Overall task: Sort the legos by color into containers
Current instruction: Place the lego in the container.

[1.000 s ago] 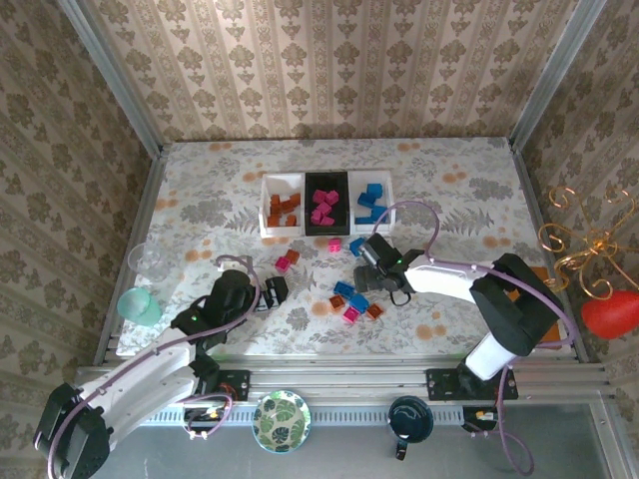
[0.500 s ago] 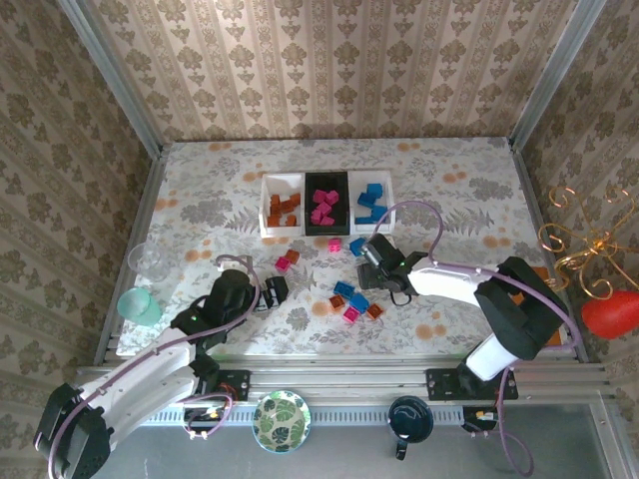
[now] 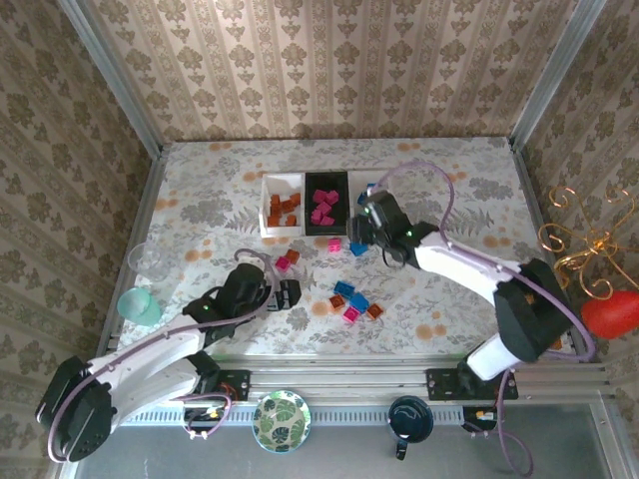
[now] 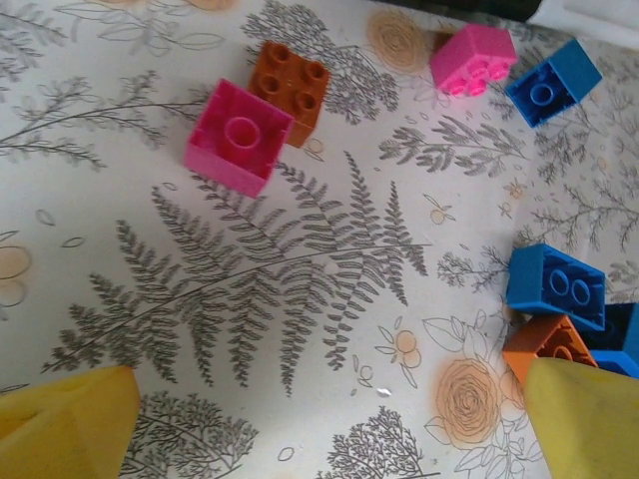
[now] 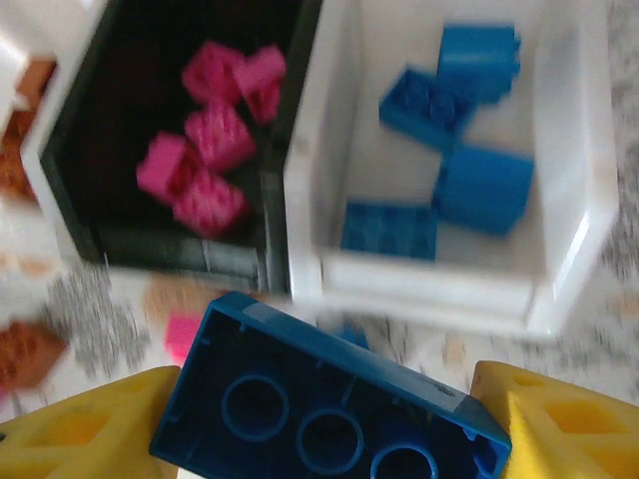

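Observation:
My right gripper (image 5: 324,429) is shut on a long blue lego (image 5: 329,409), held underside up just short of the containers. In the right wrist view the right white tray (image 5: 429,284) holds several blue legos and the black middle tray (image 5: 170,254) holds pink ones. From above, the right gripper (image 3: 361,228) hangs at the right tray's near edge, and the left white tray (image 3: 268,205) holds orange legos. My left gripper (image 4: 329,424) is open over bare cloth, with a pink lego (image 4: 238,138), an orange one (image 4: 291,84) and a blue one (image 4: 555,287) ahead of it.
Loose legos lie on the flowered cloth: a pink one (image 3: 334,244) and a blue one (image 3: 357,247) near the trays, a small mixed cluster (image 3: 354,302) right of the left gripper (image 3: 288,292). A teal cup (image 3: 140,304) stands left, a green plate (image 3: 282,420) near.
The right gripper has lifted from the loose cluster and travelled up toward the right white tray with the blue lego. The left arm has reached forward and right.

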`<action>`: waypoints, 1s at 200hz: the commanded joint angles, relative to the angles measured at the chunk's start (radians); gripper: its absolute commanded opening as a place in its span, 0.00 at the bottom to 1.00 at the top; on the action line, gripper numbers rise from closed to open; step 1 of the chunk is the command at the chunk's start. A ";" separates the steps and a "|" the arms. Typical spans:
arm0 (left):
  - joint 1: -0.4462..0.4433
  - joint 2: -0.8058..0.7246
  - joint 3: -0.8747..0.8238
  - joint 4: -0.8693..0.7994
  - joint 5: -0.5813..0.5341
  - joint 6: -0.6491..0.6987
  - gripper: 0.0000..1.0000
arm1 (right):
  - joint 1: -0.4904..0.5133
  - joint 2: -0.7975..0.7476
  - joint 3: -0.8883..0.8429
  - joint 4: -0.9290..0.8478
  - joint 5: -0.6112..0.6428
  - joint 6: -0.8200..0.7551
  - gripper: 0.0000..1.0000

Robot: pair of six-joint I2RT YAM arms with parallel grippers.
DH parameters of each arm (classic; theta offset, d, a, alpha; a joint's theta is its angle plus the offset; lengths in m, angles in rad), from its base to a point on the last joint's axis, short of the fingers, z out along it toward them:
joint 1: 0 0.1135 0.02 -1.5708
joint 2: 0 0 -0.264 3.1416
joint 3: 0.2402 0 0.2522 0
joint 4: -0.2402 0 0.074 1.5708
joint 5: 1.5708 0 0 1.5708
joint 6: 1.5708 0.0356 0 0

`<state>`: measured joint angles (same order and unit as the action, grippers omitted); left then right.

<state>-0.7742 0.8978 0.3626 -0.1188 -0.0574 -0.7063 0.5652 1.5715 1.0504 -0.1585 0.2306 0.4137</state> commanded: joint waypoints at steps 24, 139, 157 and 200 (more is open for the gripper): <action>-0.038 0.040 0.064 0.013 0.021 0.050 1.00 | -0.085 0.216 0.244 -0.078 -0.007 -0.007 0.62; -0.148 0.369 0.195 0.163 0.176 0.143 0.90 | -0.144 0.223 0.360 -0.110 -0.092 0.037 0.89; -0.181 0.452 0.244 0.151 0.172 0.162 0.84 | -0.133 0.123 0.224 -0.058 -0.100 0.045 0.89; -0.206 0.611 0.308 0.180 0.166 0.172 0.75 | -0.128 -0.081 -0.053 0.024 -0.115 0.081 0.89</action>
<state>-0.9730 1.4532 0.6353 0.0368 0.1020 -0.5632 0.4347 1.5761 1.0977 -0.1970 0.1299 0.4599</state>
